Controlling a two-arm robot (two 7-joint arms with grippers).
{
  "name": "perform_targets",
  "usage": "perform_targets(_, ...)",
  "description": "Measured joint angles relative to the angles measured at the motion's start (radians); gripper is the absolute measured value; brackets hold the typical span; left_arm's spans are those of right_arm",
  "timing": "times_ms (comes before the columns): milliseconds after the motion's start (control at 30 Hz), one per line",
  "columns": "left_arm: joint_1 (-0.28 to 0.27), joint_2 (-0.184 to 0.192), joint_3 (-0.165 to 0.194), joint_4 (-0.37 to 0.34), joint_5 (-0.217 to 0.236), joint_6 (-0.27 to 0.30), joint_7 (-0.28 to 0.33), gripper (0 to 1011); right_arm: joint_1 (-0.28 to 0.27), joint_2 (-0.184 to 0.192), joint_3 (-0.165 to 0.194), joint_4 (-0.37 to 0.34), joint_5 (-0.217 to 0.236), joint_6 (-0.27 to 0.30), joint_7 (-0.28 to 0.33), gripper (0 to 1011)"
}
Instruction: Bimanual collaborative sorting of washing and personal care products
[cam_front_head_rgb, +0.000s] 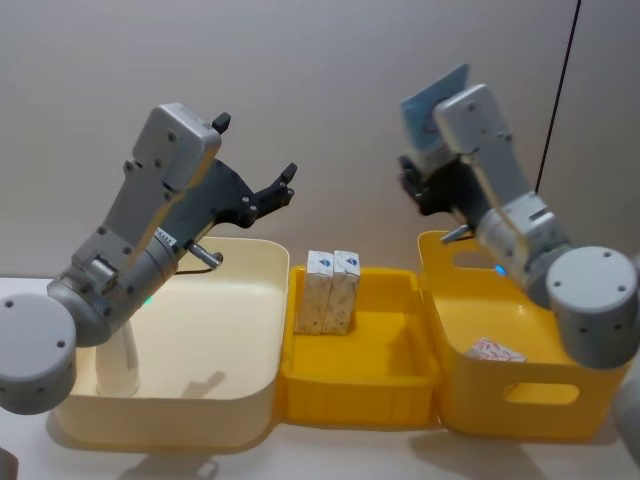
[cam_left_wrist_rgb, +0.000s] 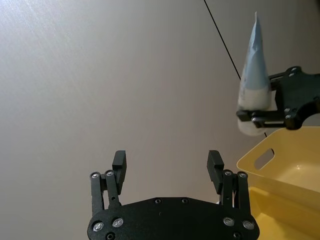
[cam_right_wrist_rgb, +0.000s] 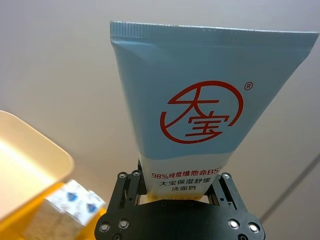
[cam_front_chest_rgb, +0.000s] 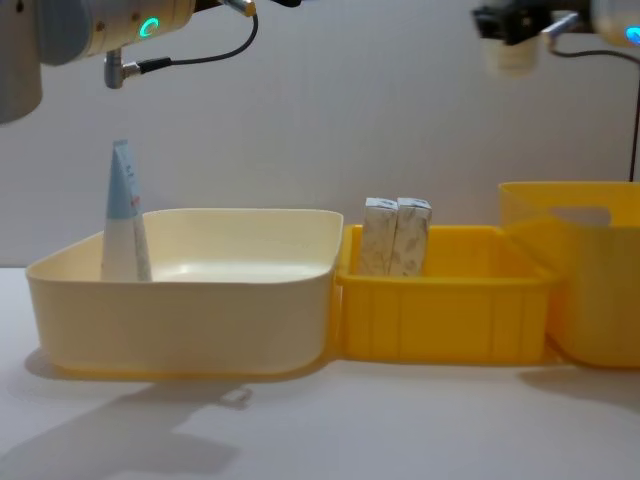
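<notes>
A white tube (cam_right_wrist_rgb: 200, 120) with a pale-blue crimped end and a red round logo is gripped near its cap by the right gripper (cam_right_wrist_rgb: 176, 192), held upright high above the tall yellow bin (cam_front_head_rgb: 520, 375). Left of that bin, two beige-marbled cartons (cam_front_head_rgb: 331, 290) stand side by side at the back of the low yellow tray (cam_front_head_rgb: 360, 385), and a second tube (cam_front_chest_rgb: 124, 215) stands in the cream tub (cam_front_head_rgb: 190, 400). The left gripper (cam_left_wrist_rgb: 167, 167) is raised over the tub, well left of the bin, its fingers spread wide around nothing.

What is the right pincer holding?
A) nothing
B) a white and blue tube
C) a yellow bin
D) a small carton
B: the right pincer is shut on the tube, crimped blue end up, raised above the yellow bin.
</notes>
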Motion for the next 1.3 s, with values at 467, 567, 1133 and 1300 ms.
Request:
perform_targets(467, 0.000, 0.000, 0.000, 0.000, 0.000, 0.000, 0.000, 1003, -0.024, 0.053, 0.092, -0.064, -0.009, 0.179, -0.037, 547)
perform_targets(567, 0.000, 0.000, 0.000, 0.000, 0.000, 0.000, 0.000, 1004, -0.025, 0.058, 0.111, -0.071, 0.000, 0.225, -0.033, 547)
perform_targets(1133, 0.000, 0.000, 0.000, 0.000, 0.000, 0.000, 0.000, 1003, 0.013, 0.066, 0.168, -0.074, 0.072, 0.501, 0.075, 547)
perform_targets(1300, 0.000, 0.000, 0.000, 0.000, 0.000, 0.000, 0.000, 1003, 0.031, 0.067, 0.170, -0.063, 0.087, 0.561, 0.106, 547)
